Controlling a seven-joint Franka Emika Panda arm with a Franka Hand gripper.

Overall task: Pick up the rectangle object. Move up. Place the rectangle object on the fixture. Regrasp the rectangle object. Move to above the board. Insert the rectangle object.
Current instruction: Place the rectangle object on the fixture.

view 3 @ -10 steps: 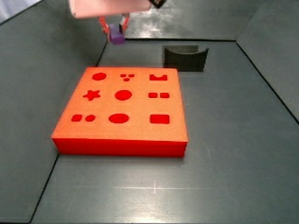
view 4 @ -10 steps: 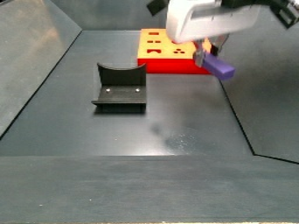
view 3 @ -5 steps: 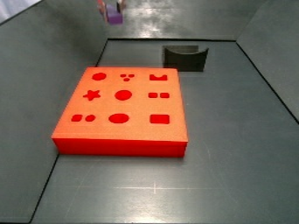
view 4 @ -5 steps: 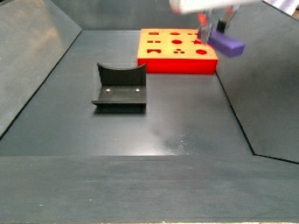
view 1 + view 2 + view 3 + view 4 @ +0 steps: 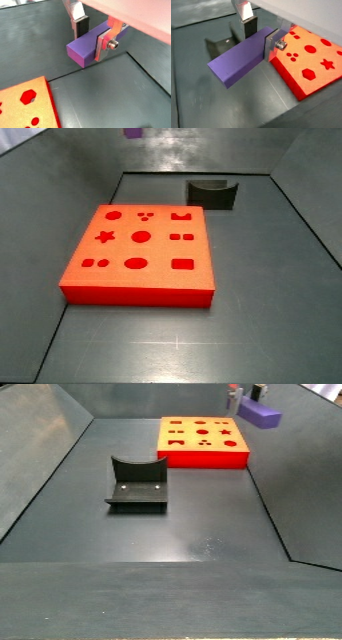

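Gripper high in the air with the purple block clamped in it, well clear of the red board and the dark fixture.

I see the board [image 5: 140,253] lying flat on the grey floor, its shaped cut-outs facing up, and the fixture [image 5: 138,483] standing well apart from it with its curved notch empty. My gripper [image 5: 94,37] is near the top edge of both side views, mostly out of frame. Its fingers [image 5: 250,26] are closed on the rectangle object [image 5: 243,55], one silver plate on each broad side. The block's long axis runs crosswise to the fingers and roughly level, sticking out mostly to one side, gripped near one end. I judge the next move turns on carrying that level block down onto the fixture's notch.
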